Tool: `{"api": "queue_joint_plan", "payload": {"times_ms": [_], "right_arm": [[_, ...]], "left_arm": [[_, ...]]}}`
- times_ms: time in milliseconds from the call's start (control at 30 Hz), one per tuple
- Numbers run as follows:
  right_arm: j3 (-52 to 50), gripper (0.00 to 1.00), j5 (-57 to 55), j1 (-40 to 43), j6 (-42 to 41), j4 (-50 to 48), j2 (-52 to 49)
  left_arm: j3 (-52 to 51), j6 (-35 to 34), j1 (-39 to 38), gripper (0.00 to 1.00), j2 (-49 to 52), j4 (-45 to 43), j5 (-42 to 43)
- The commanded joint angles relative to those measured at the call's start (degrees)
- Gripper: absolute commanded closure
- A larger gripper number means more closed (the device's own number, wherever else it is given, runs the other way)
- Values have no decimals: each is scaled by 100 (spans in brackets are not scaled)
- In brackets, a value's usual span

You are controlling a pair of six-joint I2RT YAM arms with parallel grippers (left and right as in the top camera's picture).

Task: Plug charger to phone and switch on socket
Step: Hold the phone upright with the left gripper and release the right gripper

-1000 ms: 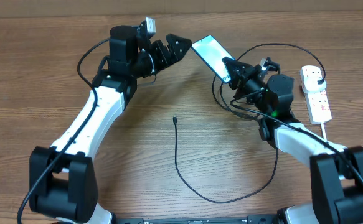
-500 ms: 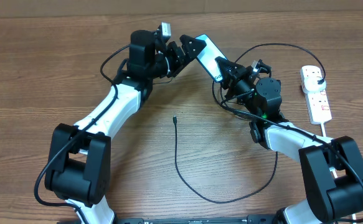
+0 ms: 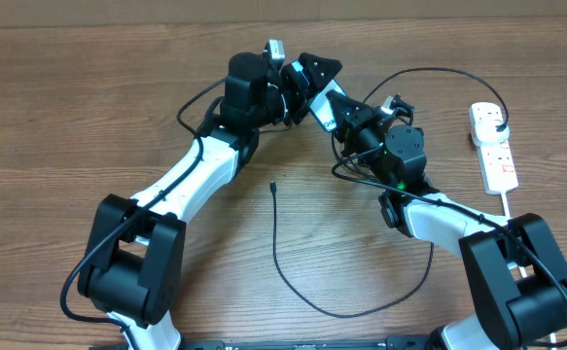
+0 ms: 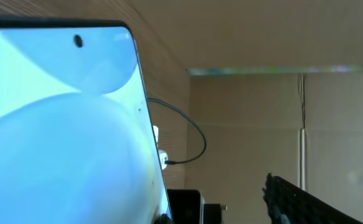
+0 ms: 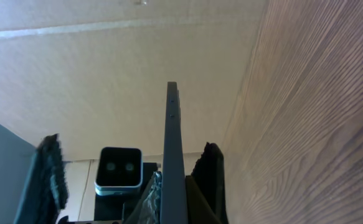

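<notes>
Evidently a hand-over of the phone (image 4: 56,137) was under way, with the phone raised above the counter (image 3: 59,126) between the 2 arms. The right fingers (image 3: 347,109) were judged to be clamped on 1 end. In the right wrist view the phone was seen edge-on, rising out of dark pads at the bottom of the frame. The left fingers (image 4: 293,199) were spread wide and set on either side of the other end, with no grip made.

Position noted: the phone was off-centre in the left gap. In the right wrist view it stood just beside 1 left finger and well apart from the other. In the left wrist view the lit screen filled the left half, and only 1 finger was seen, at lower right, clear of the glass.

For a clean take, it was judged that the left fingers should be shifted sideways until the phone was centred. They should then be closed flat on screen and back, so that nothing was levered against the right grip. The right clamp should be released only once the left hold was firm. Which end carried the port could not be told. Slip was judged a real risk, given smooth glass and a thin body.

The charger (image 3: 274,233) lay loose on the counter, its tip well apart from both arms. Its plug was seated in the socket (image 3: 495,146).
</notes>
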State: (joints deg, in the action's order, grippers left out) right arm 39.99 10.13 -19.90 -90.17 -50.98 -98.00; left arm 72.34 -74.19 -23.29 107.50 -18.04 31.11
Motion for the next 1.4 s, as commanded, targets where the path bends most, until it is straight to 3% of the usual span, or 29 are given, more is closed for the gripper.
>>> {"api": "queue_joint_plan", "payload": {"times_ms": [0,433,700,1000,1033,1067,1133,1367], "right_arm": [[249,96,-131,-61,46,-127,4],[249,96,66,-68,195,-120,4],[249,96,37,-66,219,-105,4],[249,96,46,-66,214,-105,4],[249,84,66,-66,216,-105,4],[249,51,120,-66,219,-105,4],[247,0,345,-11,356,-111,4],[249,0,1812,890,1248,-170,232]], "left_arm": [[-9,-341,-15,15,50,-72,-166],[-9,-424,-11,48,50,-68,-166],[-9,-424,-11,75,50,-70,-107],[-9,-424,-11,90,50,-70,-107],[-9,-422,-9,93,50,-70,-107],[-9,-422,-9,96,50,-70,-107],[-9,-420,7,95,50,-70,-103],[-9,-203,367,95,50,-90,457]]}}
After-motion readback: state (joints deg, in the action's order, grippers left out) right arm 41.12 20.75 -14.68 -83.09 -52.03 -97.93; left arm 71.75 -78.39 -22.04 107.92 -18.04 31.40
